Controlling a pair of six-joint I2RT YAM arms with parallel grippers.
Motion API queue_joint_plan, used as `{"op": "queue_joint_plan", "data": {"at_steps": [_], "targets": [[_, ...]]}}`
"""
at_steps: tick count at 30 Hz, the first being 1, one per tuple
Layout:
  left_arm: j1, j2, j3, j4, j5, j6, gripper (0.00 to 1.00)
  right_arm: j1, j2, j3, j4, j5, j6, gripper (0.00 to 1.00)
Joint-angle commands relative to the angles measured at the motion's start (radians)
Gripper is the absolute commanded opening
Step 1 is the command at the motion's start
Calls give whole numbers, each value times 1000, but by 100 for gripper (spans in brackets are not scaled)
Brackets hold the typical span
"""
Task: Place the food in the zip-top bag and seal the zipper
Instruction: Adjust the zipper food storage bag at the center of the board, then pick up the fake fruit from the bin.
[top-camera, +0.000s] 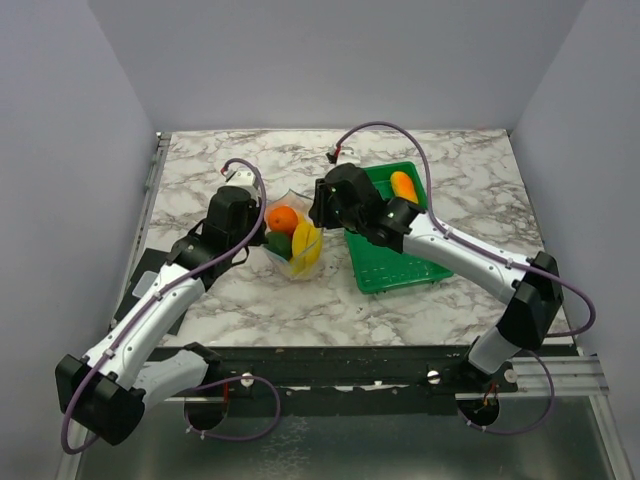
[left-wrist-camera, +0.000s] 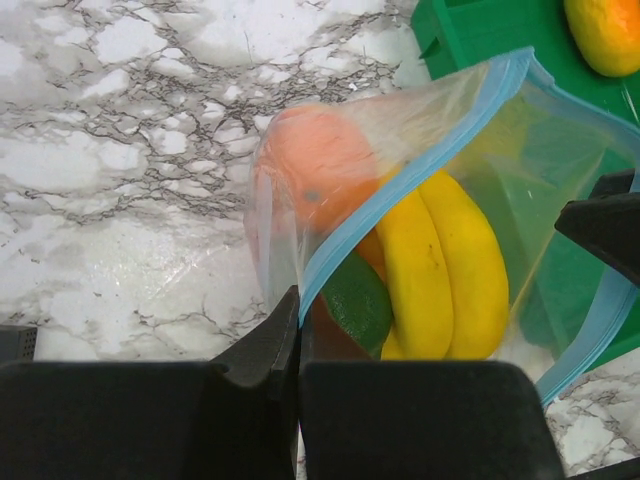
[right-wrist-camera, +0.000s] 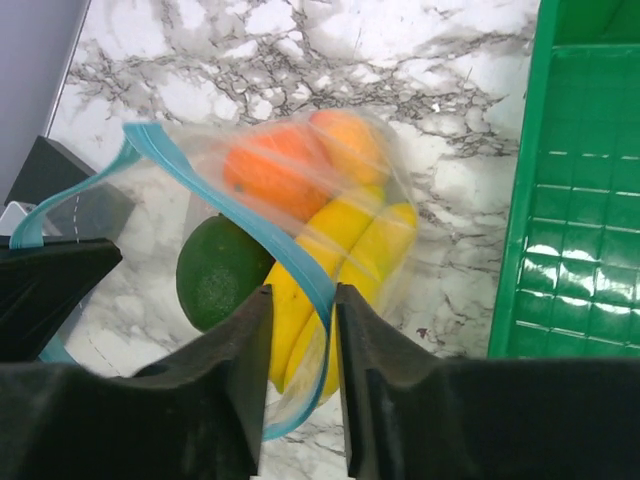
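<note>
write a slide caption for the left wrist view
Left tool pinching the bag by its zipper, with banana, orange and green piece inside, tray behind.

We see a desk (top-camera: 480, 190) of white marble veined with grey. The zip-top bag (left-wrist-camera: 300, 210) is clear, its zipper (left-wrist-camera: 400, 190) light blue; we make out a yellow banana (left-wrist-camera: 440, 270), an orange (right-wrist-camera: 265, 170) of plain orange, and a dark green piece (right-wrist-camera: 215, 270). The tray (top-camera: 395, 270) is bright green with a moulded grid, the fruit (top-camera: 402, 185) orange-yellow. The left hand (left-wrist-camera: 298, 300) and right hand (right-wrist-camera: 303, 295) are black.
</note>
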Motion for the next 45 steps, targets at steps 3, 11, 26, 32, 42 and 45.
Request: {"op": "queue_joint_plan", "data": {"at_steps": [3, 11, 26, 32, 42, 45], "targets": [[4, -39, -17, 35, -12, 36, 0, -4, -68, 62, -65, 99, -35, 45], [7, -56, -21, 32, -20, 36, 0, -29, -159, 75, -94, 220, -103, 65], [6, -74, -25, 33, 18, 31, 0, -251, -64, 168, -195, 189, -229, 68], [7, -85, -32, 34, 40, 25, 0, -328, 29, 193, -219, 158, -284, 70], [7, -94, -33, 37, 55, 23, 0, -435, 232, 276, -261, 110, -321, 71], [7, -96, -33, 37, 59, 22, 0, -446, 308, 317, -290, 132, -327, 72]]}}
